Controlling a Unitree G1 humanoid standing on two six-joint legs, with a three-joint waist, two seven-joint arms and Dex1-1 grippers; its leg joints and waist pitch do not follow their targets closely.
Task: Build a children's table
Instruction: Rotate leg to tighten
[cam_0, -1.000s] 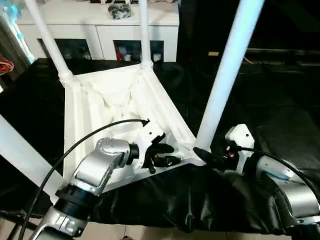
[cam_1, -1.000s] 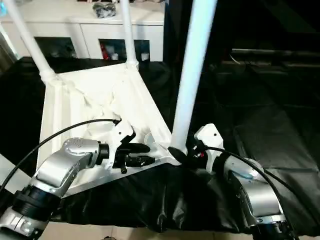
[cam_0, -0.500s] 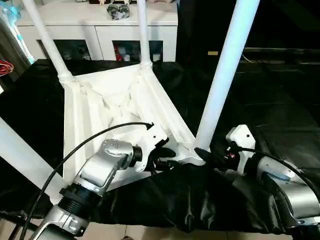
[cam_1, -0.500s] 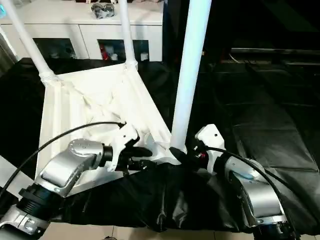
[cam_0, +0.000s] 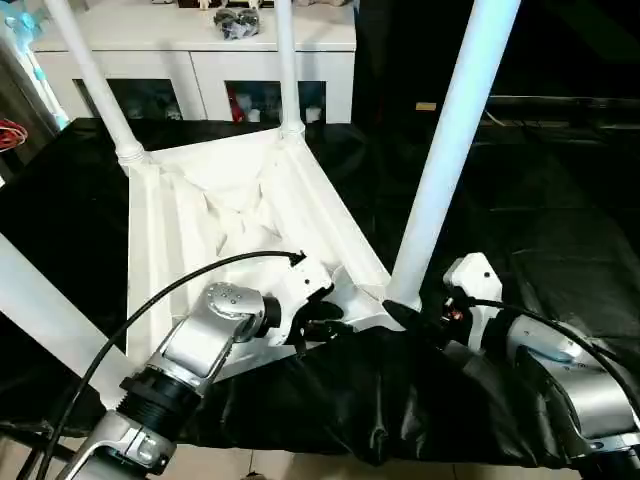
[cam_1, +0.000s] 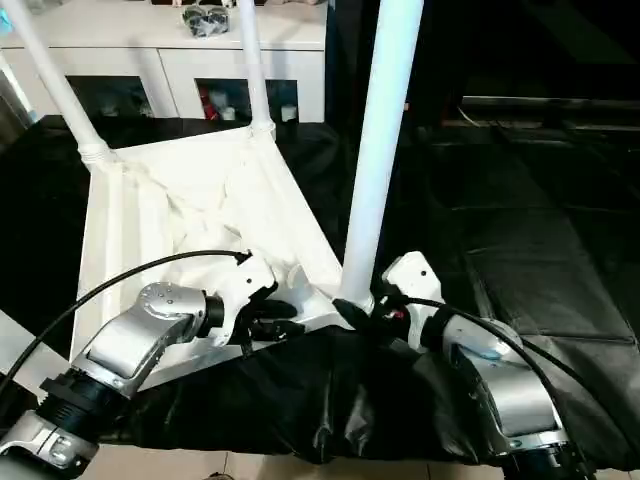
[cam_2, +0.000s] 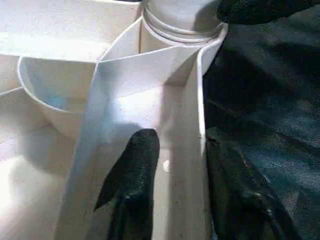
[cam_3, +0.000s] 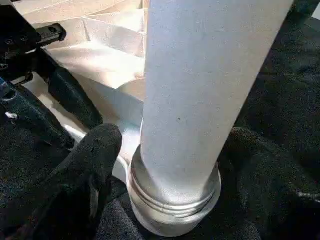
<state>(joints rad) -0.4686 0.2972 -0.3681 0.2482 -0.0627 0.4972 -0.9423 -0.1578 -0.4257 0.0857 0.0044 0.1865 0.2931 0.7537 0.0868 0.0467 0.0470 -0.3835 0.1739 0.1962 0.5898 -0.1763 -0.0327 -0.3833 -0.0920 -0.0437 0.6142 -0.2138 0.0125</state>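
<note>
Head views: children's table (cam_0: 215, 215) lies upside down at centre frame on a black-draped worktop (cam_0: 560, 230), ribbed underside up; four legs stand in the corner sockets, the nearest leg (cam_0: 450, 140) rising through the upper right. Left claw (cam_0: 318, 325) at lower centre, on the near edge beside that leg's socket. Right claw (cam_1: 362, 312) just right of the leg's foot. White cabinet (cam_0: 200, 60) along the top edge. Left wrist view: left claw straddles the table's thin rim wall (cam_2: 192, 165), one finger (cam_2: 132, 190) inside and one outside, pinching that wall. Right wrist view: right claw spread wide either side of the leg's collar (cam_3: 175, 195), one finger (cam_3: 85, 165) at lower left close by it; contact not clear. Judgement: step in hand is seating this last leg. Hold the rim steady with the left, keep the leg upright, close the right squarely on the base, then press straight down so the socket does not skew.
</note>
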